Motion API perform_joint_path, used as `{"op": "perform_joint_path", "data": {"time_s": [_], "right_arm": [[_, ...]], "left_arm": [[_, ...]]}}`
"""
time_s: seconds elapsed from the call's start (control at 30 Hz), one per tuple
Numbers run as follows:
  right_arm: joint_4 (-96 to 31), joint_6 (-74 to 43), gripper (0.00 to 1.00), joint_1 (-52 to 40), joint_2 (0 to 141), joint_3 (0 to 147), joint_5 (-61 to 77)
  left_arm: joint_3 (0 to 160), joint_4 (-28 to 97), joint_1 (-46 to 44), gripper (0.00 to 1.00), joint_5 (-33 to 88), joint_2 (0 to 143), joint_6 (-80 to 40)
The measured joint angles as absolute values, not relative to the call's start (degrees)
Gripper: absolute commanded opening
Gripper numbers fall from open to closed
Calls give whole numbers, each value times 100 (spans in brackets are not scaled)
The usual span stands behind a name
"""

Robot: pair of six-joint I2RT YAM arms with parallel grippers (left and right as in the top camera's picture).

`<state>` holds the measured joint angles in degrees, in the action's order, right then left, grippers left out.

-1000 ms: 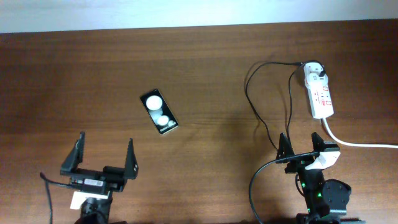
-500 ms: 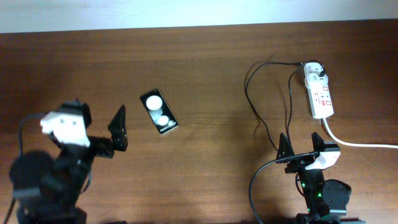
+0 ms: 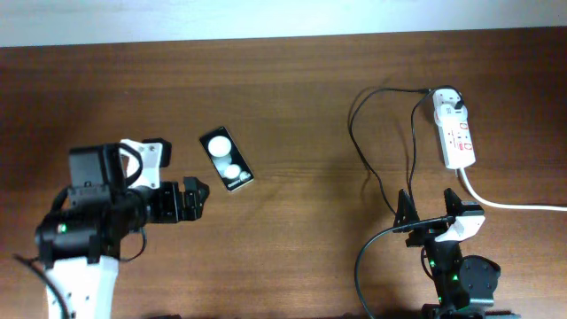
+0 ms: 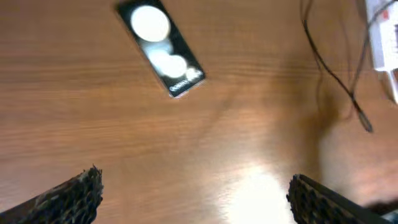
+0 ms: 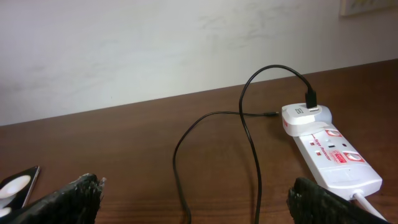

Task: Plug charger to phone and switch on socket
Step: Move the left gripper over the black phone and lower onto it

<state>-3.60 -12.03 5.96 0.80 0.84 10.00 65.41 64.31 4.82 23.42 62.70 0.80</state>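
The black phone (image 3: 227, 160) lies face up on the table, left of centre, showing two white round patches. It also shows in the left wrist view (image 4: 160, 46). My left gripper (image 3: 192, 200) is open and empty, just left of and nearer than the phone; in its own view (image 4: 196, 200) the fingers hang over bare wood. The white socket (image 3: 454, 131) lies at the far right. The black charger cable (image 3: 356, 133) loops from its plug head (image 5: 311, 99) at the strip's far end. My right gripper (image 3: 428, 206) is open and empty, with the cable (image 5: 251, 143) running between its fingers (image 5: 196, 200).
A thick white cord (image 3: 509, 204) runs from the socket's near end off to the right. The table's far edge meets a white wall (image 5: 155, 50). The phone's corner shows at the lower left of the right wrist view (image 5: 15, 186).
My left arm has come down at the front left and swung towards the phone, its gripper now pointing right beside it. The right arm, phone, cable and socket have not moved.
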Motion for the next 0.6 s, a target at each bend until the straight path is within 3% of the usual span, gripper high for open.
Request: {"op": "perform_joint_path", "data": {"time_s": [0.23, 0.37, 0.6], "right_arm": [[-360, -1203, 99, 596, 80, 84, 1000], [-360, -1203, 99, 596, 80, 84, 1000], [-360, -1203, 99, 596, 80, 84, 1000]], "left_arm": [[6541, 6405, 482, 99, 2731, 6746, -255], [6751, 6434, 209, 99, 2075, 6757, -998], [8182, 6766, -1070, 97, 202, 7216, -2591]]}}
